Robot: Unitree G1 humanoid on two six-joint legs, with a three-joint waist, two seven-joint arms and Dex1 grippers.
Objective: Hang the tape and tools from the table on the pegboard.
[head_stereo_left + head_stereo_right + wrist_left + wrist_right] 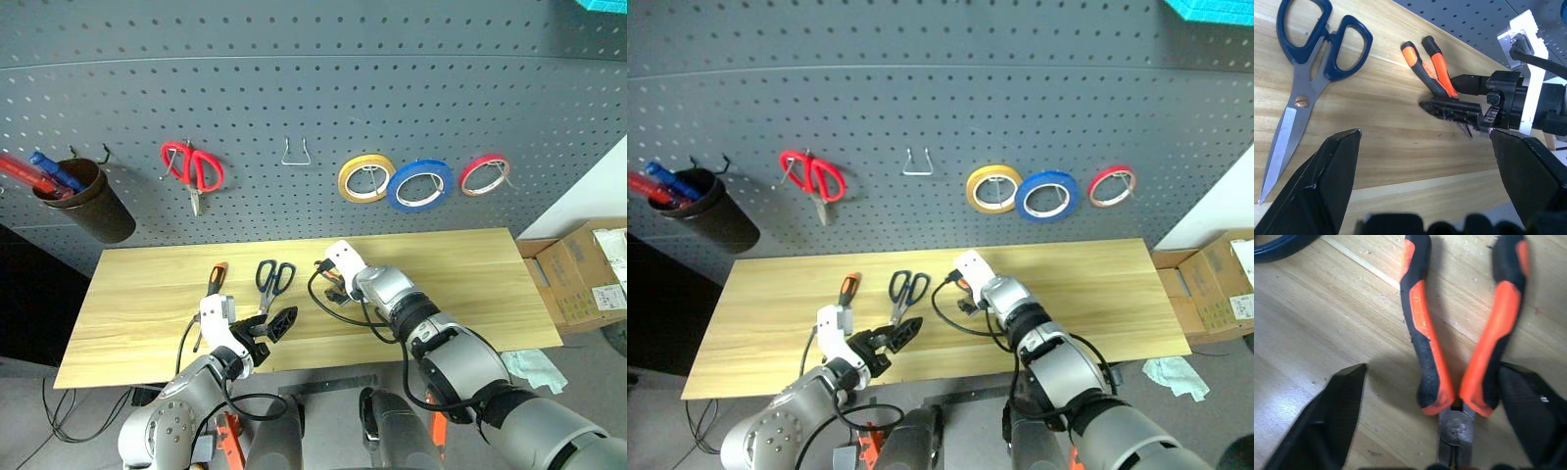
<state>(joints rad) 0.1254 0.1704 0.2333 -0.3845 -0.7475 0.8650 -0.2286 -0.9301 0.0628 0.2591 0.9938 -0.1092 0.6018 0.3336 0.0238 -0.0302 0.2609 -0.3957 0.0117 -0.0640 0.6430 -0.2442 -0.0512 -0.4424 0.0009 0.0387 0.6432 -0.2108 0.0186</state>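
while the blue tape (419, 185) already hangs on the pegboard (294, 98) between the yellow roll (366, 178) and the red roll (485, 174), three tools remain on the table (147, 294), so most of the job is left. head view: the dark scissors (273, 278) and screwdriver (216, 280) lie just beyond the left gripper (271, 325), whose fingers are spread and empty. a brown cup (86, 203) on the board holds red and blue handled items. left wrist view: the right gripper (1459, 95) reaches over the pliers (1430, 63). right wrist view: its fingers (1332, 416) straddle the pliers' handles, apart, not yet pinching.
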